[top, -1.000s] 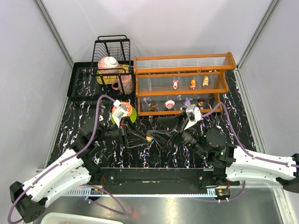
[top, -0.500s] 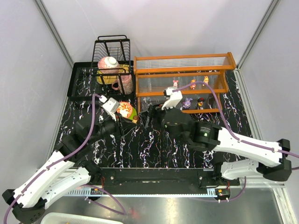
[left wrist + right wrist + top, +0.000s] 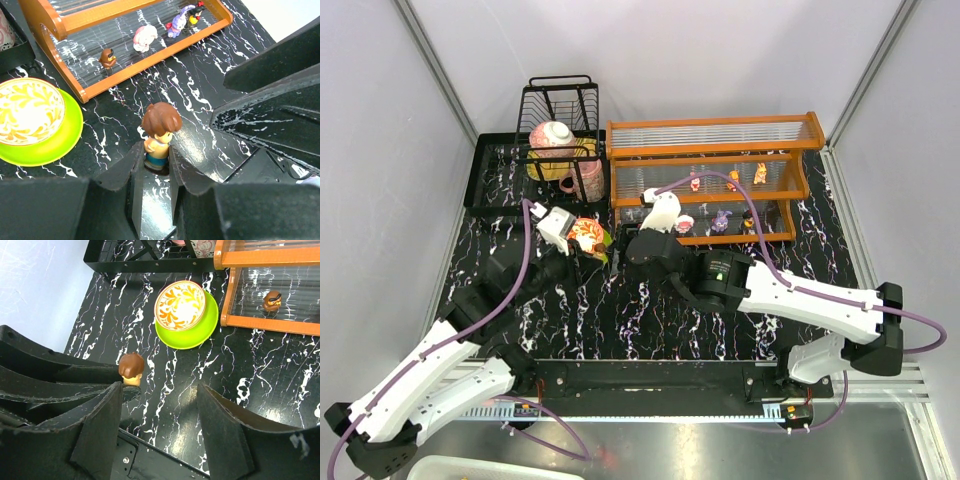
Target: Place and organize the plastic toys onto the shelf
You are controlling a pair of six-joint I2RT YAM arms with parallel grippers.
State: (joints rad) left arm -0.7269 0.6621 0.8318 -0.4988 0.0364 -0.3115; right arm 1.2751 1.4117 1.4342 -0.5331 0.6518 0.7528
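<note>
My left gripper (image 3: pixel 155 150) is shut on a small figurine with brown hair (image 3: pixel 159 132), held upright over the black marbled table. The same figurine shows in the right wrist view (image 3: pixel 131 369). In the top view the left gripper (image 3: pixel 582 268) is just below the bowl. My right gripper (image 3: pixel 159 387) is open and empty, near the shelf's left end (image 3: pixel 632 248). The orange-framed shelf (image 3: pixel 710 150) holds a pink-white toy (image 3: pixel 695 182), an orange toy (image 3: pixel 732 180) and a yellow toy (image 3: pixel 760 173) on its middle tier. Its lowest tier holds a brown toy (image 3: pixel 107 57), a pink-white one (image 3: pixel 145 37) and a purple one (image 3: pixel 177 22).
A white bowl with an orange leaf pattern on a green plate (image 3: pixel 592 240) sits left of the shelf, close to both grippers; it also shows in the wrist views (image 3: pixel 30 112) (image 3: pixel 186 305). A black wire dish rack (image 3: pixel 560 110) with crockery stands at the back left.
The grippers were together at the table's middle a second ago. The left one has drawn back left with the figurine. The right arm has swung left toward the shelf's left end.
</note>
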